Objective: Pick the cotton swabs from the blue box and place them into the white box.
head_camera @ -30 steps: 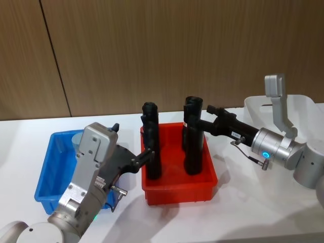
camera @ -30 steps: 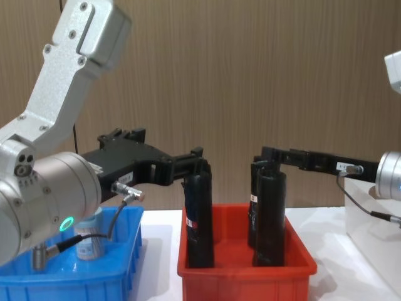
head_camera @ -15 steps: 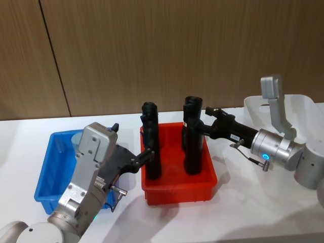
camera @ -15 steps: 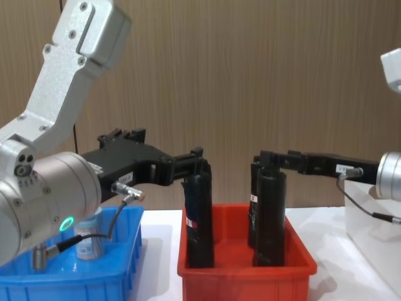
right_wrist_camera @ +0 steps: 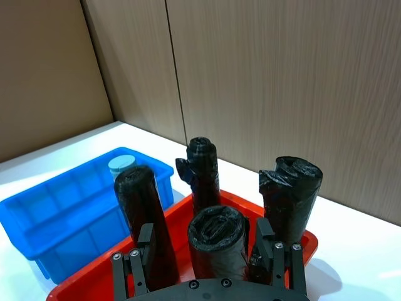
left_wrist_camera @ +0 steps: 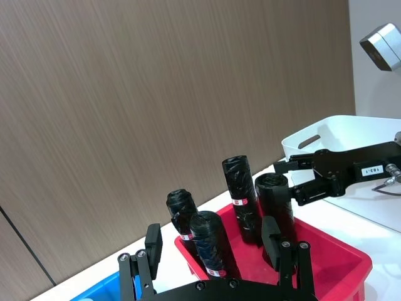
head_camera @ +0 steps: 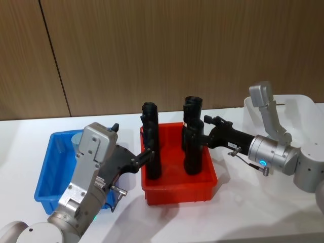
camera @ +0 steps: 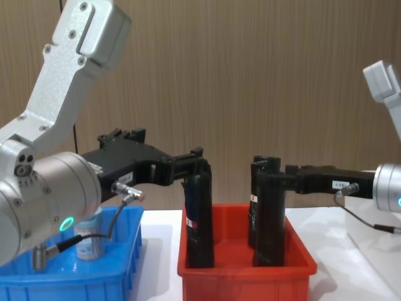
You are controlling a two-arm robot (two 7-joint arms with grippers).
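In the head view, the blue box (head_camera: 50, 167) sits at the left of the white surface (head_camera: 228, 212), the red bin (head_camera: 177, 185) in the middle and the white box (head_camera: 304, 109) at the far right. The cotton swabs (head_camera: 77, 137) stand in the back of the blue box, half hidden behind the left arm. The left tool (head_camera: 147, 153) reaches over the blue box's right side to the near left black roll (head_camera: 153, 152) in the red bin. The right tool (head_camera: 205, 132) comes from the right and meets the near right black roll (head_camera: 193, 147) close to its top.

In the chest view, the left tool (camera: 199, 158) is level with the top of the left roll (camera: 198, 213), its fingers spread and holding nothing. The right tool (camera: 276, 180) has its fingers on either side of the upper part of the front right roll (camera: 269, 213) (I cannot tell whether they actually press it). The swab jar (camera: 89, 241) stands upright in the blue box (camera: 69, 285) behind the left arm.

In the left wrist view, the left tool (left_wrist_camera: 216, 248) shows two fingers well apart with the nearest roll (left_wrist_camera: 212, 244) between them, and the right tool (left_wrist_camera: 291, 182) at the right-hand roll (left_wrist_camera: 277, 207).

In the right wrist view, the right tool (right_wrist_camera: 203, 241) has its fingers flanking a roll top (right_wrist_camera: 216, 235); the jar's pale lid (right_wrist_camera: 122, 166) is in the blue box (right_wrist_camera: 56, 219) beyond.
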